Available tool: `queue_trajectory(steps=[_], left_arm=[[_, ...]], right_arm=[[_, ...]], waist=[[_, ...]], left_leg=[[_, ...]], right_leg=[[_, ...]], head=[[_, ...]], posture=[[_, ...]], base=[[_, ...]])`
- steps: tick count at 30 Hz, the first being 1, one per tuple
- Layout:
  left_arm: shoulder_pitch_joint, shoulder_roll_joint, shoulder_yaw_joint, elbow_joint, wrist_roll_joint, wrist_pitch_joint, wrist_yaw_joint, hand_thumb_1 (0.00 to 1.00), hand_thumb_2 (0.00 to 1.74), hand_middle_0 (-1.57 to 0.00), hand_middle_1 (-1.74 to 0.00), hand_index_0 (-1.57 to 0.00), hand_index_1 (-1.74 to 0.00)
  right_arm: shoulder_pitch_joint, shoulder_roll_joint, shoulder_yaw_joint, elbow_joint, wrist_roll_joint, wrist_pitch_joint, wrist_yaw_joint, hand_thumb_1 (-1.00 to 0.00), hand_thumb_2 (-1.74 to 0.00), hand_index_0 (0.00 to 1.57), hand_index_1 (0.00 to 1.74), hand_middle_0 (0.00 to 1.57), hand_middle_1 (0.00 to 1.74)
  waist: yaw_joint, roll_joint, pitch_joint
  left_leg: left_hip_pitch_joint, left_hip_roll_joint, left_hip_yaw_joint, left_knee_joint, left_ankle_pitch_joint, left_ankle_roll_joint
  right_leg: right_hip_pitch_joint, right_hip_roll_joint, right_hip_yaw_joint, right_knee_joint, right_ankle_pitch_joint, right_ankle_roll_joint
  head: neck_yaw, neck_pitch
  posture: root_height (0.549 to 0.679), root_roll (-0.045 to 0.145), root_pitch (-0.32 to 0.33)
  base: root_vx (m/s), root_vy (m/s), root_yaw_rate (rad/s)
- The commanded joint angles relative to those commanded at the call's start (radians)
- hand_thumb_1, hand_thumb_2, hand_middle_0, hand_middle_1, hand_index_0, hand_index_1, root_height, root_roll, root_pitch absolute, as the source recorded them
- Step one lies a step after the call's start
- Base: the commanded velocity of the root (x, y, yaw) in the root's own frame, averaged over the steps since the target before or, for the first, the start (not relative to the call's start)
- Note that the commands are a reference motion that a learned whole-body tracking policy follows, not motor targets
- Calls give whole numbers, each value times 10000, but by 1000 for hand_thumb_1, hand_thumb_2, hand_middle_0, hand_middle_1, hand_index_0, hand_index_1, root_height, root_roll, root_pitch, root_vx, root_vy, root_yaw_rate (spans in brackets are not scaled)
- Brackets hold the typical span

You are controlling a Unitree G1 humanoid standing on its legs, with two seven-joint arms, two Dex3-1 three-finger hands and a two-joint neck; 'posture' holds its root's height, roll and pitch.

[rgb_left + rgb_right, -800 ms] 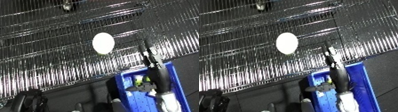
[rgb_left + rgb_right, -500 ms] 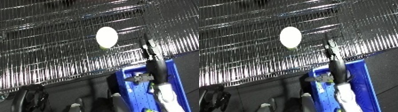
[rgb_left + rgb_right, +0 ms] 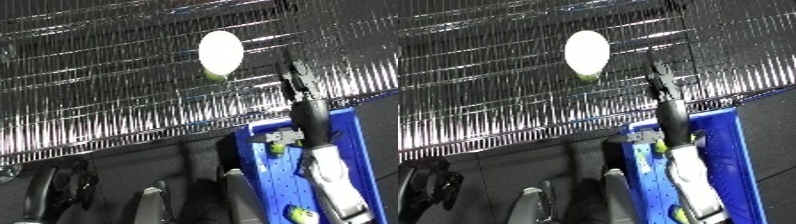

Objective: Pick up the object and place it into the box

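So I'm mid-reach here. My right hand (image 3: 298, 82) is stretched out over the ribbed metal surface (image 3: 98, 85), and from what shows, its fingers look straight and aren't wrapped around anything. The forearm runs up from about 5 o'clock, right across the blue bin (image 3: 360, 165).

The object (image 3: 220, 52) is a pale oval thing, egg-like, sitting on the metal at roughly 12 o'clock in my view, near my fingertips, at about 10 o'clock from them, and not touching. There's a small greenish bit at its lower edge, and I can't tell what that is.

For a good pick, I figure I need to swing up and over toward 10 o'clock and come at it from the side, with thumb and fingers straddling the narrow middle. It's smooth and rounded, so I'd guess it rolls if I nudge it first.

Left hand: something dark shows at 7 o'clock, but I honestly can't tell what.
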Motion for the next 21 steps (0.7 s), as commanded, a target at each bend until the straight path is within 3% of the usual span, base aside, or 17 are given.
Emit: queue_trajectory(steps=[12,21], left_arm=[[-360,35,-393,-5,-168,-529,353,1000,1740,-1570,-1740,-1570,-1740],[-716,-72,-506,-3,-62,-515,581,1000,1740,-1570,-1740,-1570,-1740]], right_arm=[[-1120,-330,287,506,201,-45,-460,0,0,0,0,0,0],[-1890,-310,424,693,331,42,-638,0,0,0,0,0,0]], waist=[[-22,141,1],[-10,201,1]], left_leg=[[-967,-33,77,624,-205,47],[-1283,-13,73,770,-326,45]], right_leg=[[-1006,89,43,576,-176,-43],[-1364,102,67,700,-220,-48]], head=[[379,1492],[640,2212]], posture=[[575,56,16],[572,51,43]], base=[[-22,24,-10],[-4,10,8]])
